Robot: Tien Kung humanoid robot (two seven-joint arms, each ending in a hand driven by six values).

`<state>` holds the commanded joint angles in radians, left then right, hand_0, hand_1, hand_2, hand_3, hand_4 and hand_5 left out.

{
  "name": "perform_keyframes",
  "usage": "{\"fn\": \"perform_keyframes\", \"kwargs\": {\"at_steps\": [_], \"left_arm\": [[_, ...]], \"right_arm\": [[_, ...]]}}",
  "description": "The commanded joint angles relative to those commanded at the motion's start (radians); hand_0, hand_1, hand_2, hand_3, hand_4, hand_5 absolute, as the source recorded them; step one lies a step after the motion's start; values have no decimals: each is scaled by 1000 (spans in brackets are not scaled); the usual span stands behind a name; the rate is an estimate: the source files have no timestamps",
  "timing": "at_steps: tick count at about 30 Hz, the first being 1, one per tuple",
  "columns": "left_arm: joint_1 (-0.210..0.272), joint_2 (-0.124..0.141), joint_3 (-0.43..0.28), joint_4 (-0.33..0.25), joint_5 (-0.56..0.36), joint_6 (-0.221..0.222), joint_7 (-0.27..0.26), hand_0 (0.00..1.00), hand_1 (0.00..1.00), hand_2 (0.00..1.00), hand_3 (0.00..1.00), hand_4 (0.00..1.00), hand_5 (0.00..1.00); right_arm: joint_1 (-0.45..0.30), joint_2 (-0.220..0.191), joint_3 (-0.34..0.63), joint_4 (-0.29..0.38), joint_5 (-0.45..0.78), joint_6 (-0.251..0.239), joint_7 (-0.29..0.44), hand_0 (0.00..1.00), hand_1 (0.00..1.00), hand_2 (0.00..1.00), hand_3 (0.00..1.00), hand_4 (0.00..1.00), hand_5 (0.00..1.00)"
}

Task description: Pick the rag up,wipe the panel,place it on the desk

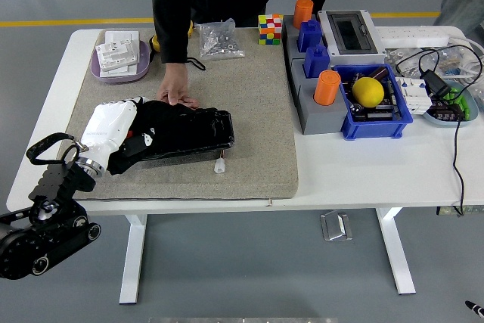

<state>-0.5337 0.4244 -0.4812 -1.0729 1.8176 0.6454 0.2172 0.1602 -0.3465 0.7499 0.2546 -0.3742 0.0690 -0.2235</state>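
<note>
Left hand (113,128) laid flat at left end of panel (198,131), white back up; black rag (155,120) appears pressed under it for wiping. Whether fingers are curled on rag: cannot be told. Panel rested on grey mat (257,104) on surface (363,164). Panel's far edge steadied by person's hand (175,93), presumably against sliding. Right hand not seen.

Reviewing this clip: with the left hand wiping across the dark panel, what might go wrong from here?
The person's hand rests at the far edge of the panel, close to the robot's left hand, so a wiping stroke could brush it. The panel lies loose on the grey mat and might slide. The small white connector by its near edge could get swept away.
</note>
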Motion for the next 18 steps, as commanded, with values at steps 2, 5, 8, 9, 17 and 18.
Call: {"fn": "perform_keyframes", "kwargs": {"at_steps": [2, 5, 8, 9, 17, 18], "left_arm": [[8, 6, -11, -1, 4, 0, 0, 191, 77, 658, 716, 454, 16], [15, 13, -25, -1, 11, 0, 1, 191, 77, 658, 716, 454, 16], [24, 25, -49, -4, 22, 0, 1, 191, 77, 659, 716, 454, 15], [26, 28, -53, -4, 24, 0, 1, 191, 77, 659, 716, 454, 15], [44, 52, -80, -10, 32, 0, 1, 191, 77, 659, 716, 454, 16], [47, 55, -82, -11, 33, 0, 1, 191, 75, 659, 716, 454, 17]], "right_arm": [[0, 1, 0, 1, 0, -1, 1, 772, 619, 711, 638, 998, 573], [1, 2, -1, 1, 0, -2, 1, 772, 619, 711, 638, 998, 573], [-1, 3, -3, 0, 0, -1, 1, 773, 620, 711, 638, 998, 574], [-1, 3, -4, 0, 0, -1, 0, 773, 620, 711, 638, 998, 574], [-5, 3, -1, -1, -1, 0, -1, 773, 620, 710, 638, 998, 574], [-5, 3, 0, -1, -1, 0, -1, 773, 619, 710, 638, 998, 574]]}}
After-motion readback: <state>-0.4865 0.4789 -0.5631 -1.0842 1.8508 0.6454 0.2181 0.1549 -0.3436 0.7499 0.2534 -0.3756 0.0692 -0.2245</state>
